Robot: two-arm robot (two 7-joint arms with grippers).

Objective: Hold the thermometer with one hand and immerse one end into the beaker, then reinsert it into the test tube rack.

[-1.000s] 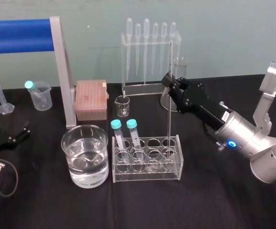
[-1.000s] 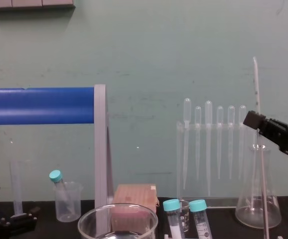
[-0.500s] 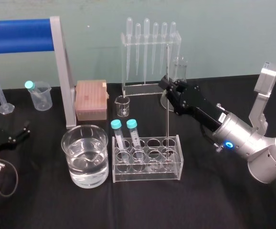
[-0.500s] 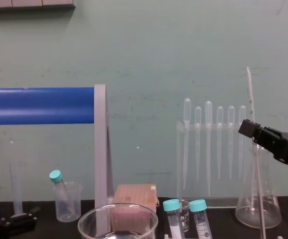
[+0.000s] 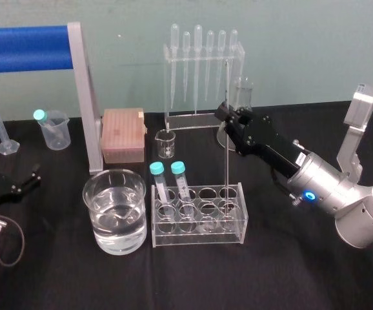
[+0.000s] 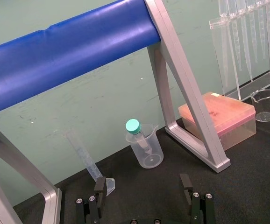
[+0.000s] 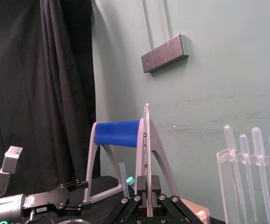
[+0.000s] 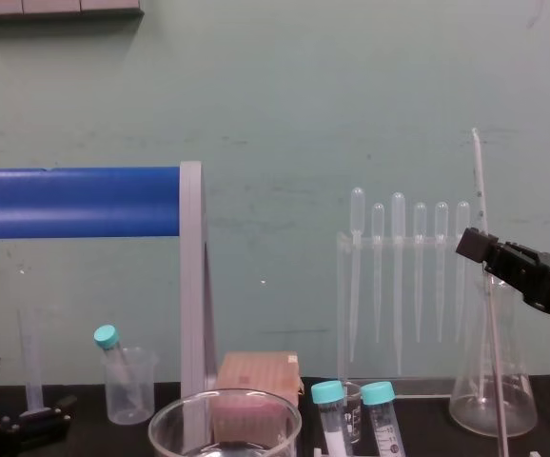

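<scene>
The thermometer (image 5: pixel 227 168) stands nearly upright, its lower end down in the right rear hole of the clear test tube rack (image 5: pixel 199 237). My right gripper (image 5: pixel 224 116) is shut on its upper half, reaching in from the right. The chest view has the rod (image 8: pixel 480 181) rising above the gripper (image 8: pixel 475 248). Seen from the right wrist, the scale (image 7: pixel 146 154) runs up from between the fingers (image 7: pixel 136 201). The wide beaker (image 5: pixel 91 219), part full of water, sits just left of the rack. My left gripper (image 6: pixel 143 186) rests open at the table's far left.
Two teal-capped tubes (image 5: pixel 167 184) fill the rack's left holes. Behind it are a pipette stand (image 5: pixel 202 71), a conical flask (image 5: pixel 241 103), a small glass beaker (image 5: pixel 166 143) and a pink box (image 5: pixel 123 134). A blue bar on a grey frame (image 5: pixel 83 90) spans the left.
The right gripper has shifted slightly left and down with the thermometer, tilting the rod's top leftward. Over the last half second it has barely moved. The left arm stays still.
</scene>
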